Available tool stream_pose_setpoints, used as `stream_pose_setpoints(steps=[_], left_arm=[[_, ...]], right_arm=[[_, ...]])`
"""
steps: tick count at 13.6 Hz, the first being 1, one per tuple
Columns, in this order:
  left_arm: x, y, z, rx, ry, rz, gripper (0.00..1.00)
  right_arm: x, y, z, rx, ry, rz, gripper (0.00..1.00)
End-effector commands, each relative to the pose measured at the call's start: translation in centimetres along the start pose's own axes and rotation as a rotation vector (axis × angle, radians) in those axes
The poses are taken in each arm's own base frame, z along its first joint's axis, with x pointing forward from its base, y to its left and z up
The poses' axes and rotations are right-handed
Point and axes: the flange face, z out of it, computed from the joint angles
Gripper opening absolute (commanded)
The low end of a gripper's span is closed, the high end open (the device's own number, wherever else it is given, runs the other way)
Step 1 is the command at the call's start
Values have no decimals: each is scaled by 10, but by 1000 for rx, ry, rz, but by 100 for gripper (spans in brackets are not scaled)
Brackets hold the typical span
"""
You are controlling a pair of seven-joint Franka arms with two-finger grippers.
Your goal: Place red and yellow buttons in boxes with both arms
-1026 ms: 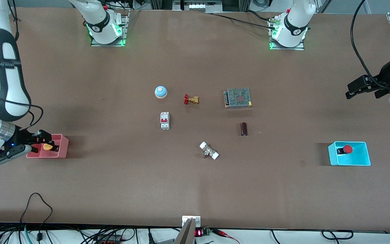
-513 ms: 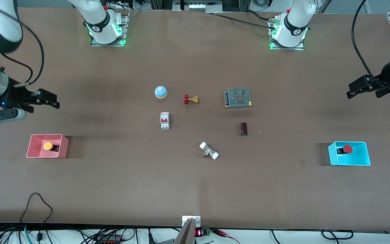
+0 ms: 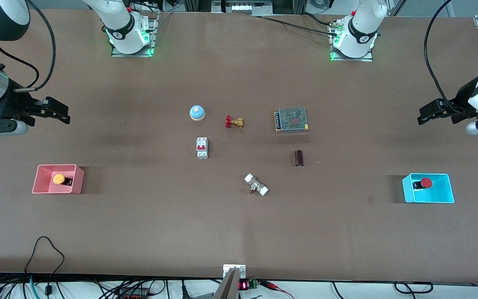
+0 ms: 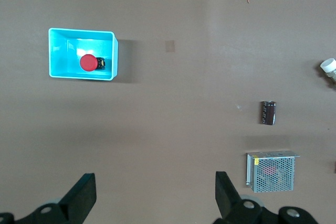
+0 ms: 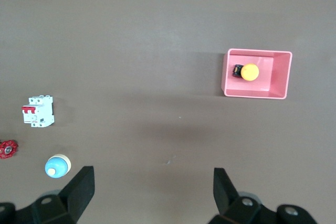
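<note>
The yellow button lies in the pink box at the right arm's end of the table, cap up inside the pink box. The red button lies in the cyan box at the left arm's end, seen from above as a red button in the cyan box. My right gripper hangs open and empty over bare table, apart from the pink box. My left gripper hangs open and empty over bare table, apart from the cyan box.
Mid-table stand a blue-and-white bell, a red-handled brass valve, a white circuit breaker, a mesh-topped power supply, a dark cylinder and a white-ended fitting.
My right gripper opened and left the yellow button in the pink box, then rose and drew back from it. The left gripper shifted only slightly.
</note>
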Motion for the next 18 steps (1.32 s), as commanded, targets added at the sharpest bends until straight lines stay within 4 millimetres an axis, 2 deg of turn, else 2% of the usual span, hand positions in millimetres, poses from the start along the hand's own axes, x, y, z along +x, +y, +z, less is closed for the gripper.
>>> stream_pose_setpoints(steps=[1, 8, 14, 15, 18], left_arm=[[-19, 1, -18, 1, 34, 7, 100], [-24, 4, -28, 1, 39, 34, 100], [-22, 4, -22, 2, 30, 41, 100], [-21, 3, -21, 2, 27, 40, 100], [-16, -5, -12, 2, 12, 27, 100]], right_arm=[[-12, 8, -6, -12, -11, 24, 100], [-15, 3, -8, -10, -21, 15, 100], [-14, 1, -8, -13, -21, 9, 100], [-13, -8, -6, -23, -24, -19, 100], [-13, -13, -5, -28, -24, -18, 100]])
